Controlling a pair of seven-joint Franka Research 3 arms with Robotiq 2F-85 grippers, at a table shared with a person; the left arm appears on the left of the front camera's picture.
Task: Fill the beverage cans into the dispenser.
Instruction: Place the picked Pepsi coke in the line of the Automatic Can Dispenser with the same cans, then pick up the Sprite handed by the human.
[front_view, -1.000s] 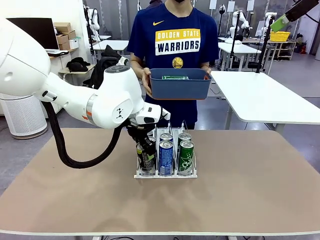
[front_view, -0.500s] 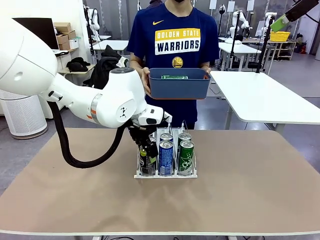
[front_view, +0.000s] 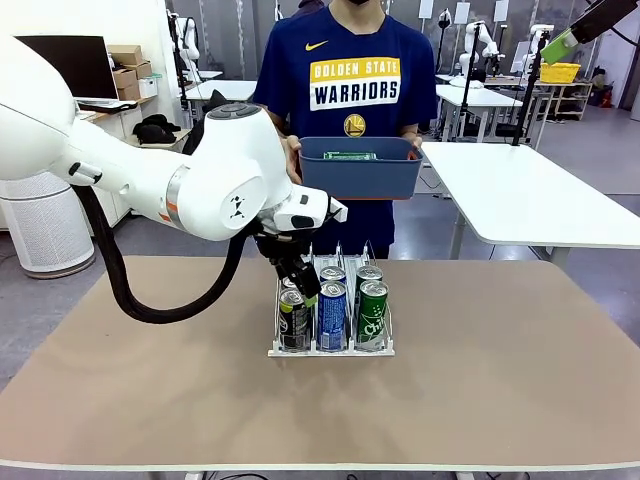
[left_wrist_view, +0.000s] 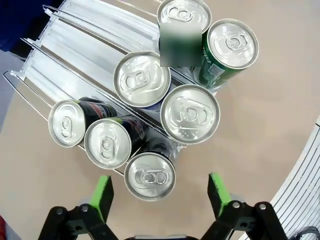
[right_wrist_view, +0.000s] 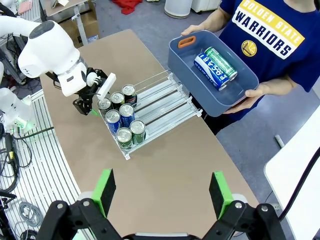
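The dispenser (front_view: 330, 350) stands mid-table with several beverage cans upright in its lanes: a dark can (front_view: 293, 320) in front on the left, a blue one (front_view: 332, 315) in the middle, a green one (front_view: 372, 312) on the right. My left gripper (front_view: 303, 288) hangs open just above the dark can. In the left wrist view that can's silver top (left_wrist_view: 150, 176) lies between the spread green pads (left_wrist_view: 103, 192), apart from them. My right gripper (right_wrist_view: 163, 192) is open, high above the table, looking down on the dispenser (right_wrist_view: 167, 97).
A person at the far side holds a blue-grey bin (front_view: 360, 170) at chest height; a blue can (right_wrist_view: 210, 70) and a green can (right_wrist_view: 223, 61) lie in it. The back halves of the lanes (left_wrist_view: 75, 45) are bare. Bare tabletop surrounds the rack.
My left gripper has opened, let go of the dark can at the front of the left lane, and risen a little above it. The can stays upright.
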